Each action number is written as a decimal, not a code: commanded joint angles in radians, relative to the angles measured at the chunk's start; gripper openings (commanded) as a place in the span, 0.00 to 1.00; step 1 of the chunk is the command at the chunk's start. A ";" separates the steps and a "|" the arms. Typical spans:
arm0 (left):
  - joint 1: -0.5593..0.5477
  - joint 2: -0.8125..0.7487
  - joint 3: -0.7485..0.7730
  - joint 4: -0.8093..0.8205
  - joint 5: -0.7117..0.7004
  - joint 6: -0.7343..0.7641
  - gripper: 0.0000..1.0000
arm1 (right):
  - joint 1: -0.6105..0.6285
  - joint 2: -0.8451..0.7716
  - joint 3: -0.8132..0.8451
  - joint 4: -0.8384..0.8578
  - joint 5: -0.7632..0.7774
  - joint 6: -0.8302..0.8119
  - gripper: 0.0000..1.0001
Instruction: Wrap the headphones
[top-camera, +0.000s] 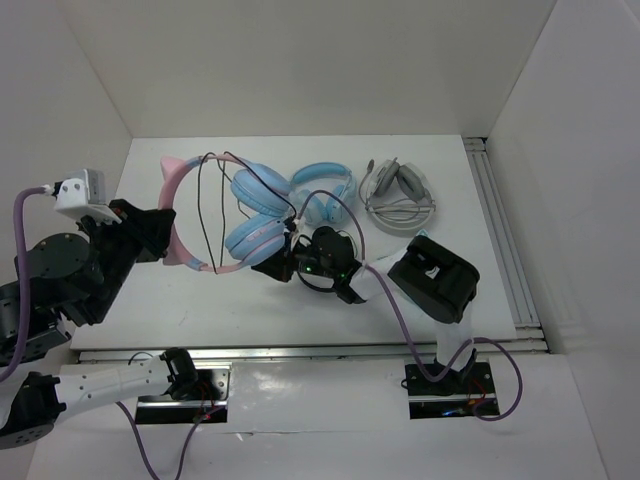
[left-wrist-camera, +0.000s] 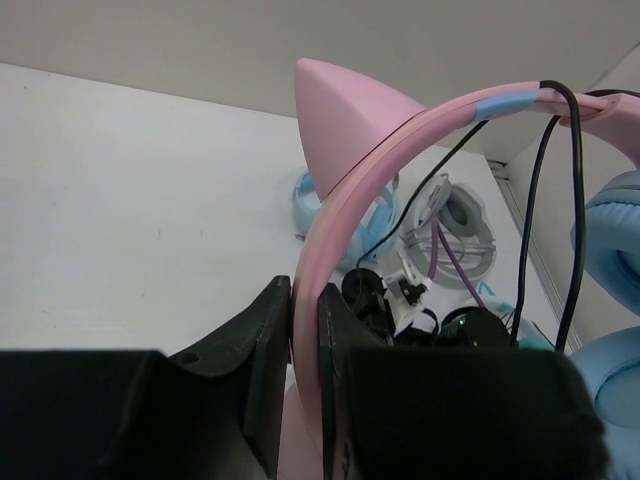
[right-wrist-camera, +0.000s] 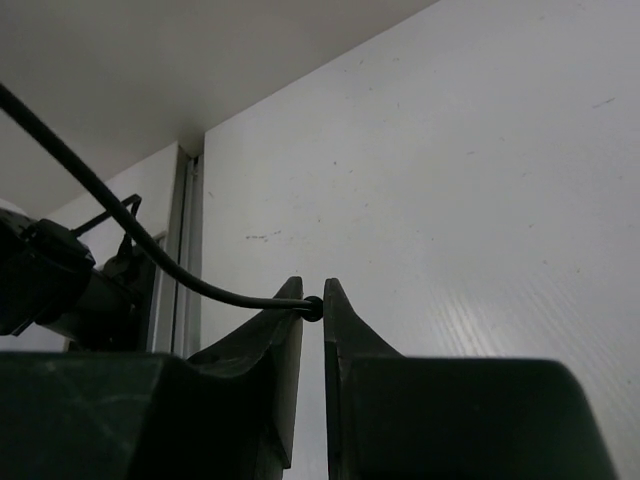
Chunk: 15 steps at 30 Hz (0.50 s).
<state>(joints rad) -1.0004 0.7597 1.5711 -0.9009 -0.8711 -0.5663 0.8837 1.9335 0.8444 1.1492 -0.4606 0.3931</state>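
The headphones (top-camera: 250, 215) have a pink headband (top-camera: 183, 215) with cat ears and light blue ear cups; they hang left of centre above the white table. My left gripper (top-camera: 172, 232) is shut on the pink headband (left-wrist-camera: 340, 230). A cat ear (left-wrist-camera: 345, 110) rises above the jaws in the left wrist view. The thin black cable (top-camera: 210, 205) loops across the headband. My right gripper (top-camera: 290, 252) is by the lower ear cup, shut on the black cable (right-wrist-camera: 150, 250) at its fingertips (right-wrist-camera: 312, 306).
An all-light-blue pair of headphones (top-camera: 325, 190) and a grey-and-white pair (top-camera: 398, 192) lie at the back right of the pink pair. White walls enclose the table; a rail (top-camera: 500, 230) runs along the right side.
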 joint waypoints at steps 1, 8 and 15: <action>-0.003 -0.016 0.006 0.128 -0.098 -0.063 0.00 | 0.049 -0.079 -0.057 -0.002 0.089 -0.057 0.00; -0.003 0.019 0.006 0.040 -0.328 -0.135 0.00 | 0.191 -0.293 -0.208 -0.138 0.316 -0.157 0.00; 0.015 0.174 0.015 0.051 -0.424 -0.093 0.00 | 0.343 -0.425 -0.197 -0.330 0.503 -0.231 0.00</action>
<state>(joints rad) -0.9981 0.8753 1.5654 -0.9432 -1.2266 -0.6338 1.1969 1.5688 0.6403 0.9150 -0.0872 0.2165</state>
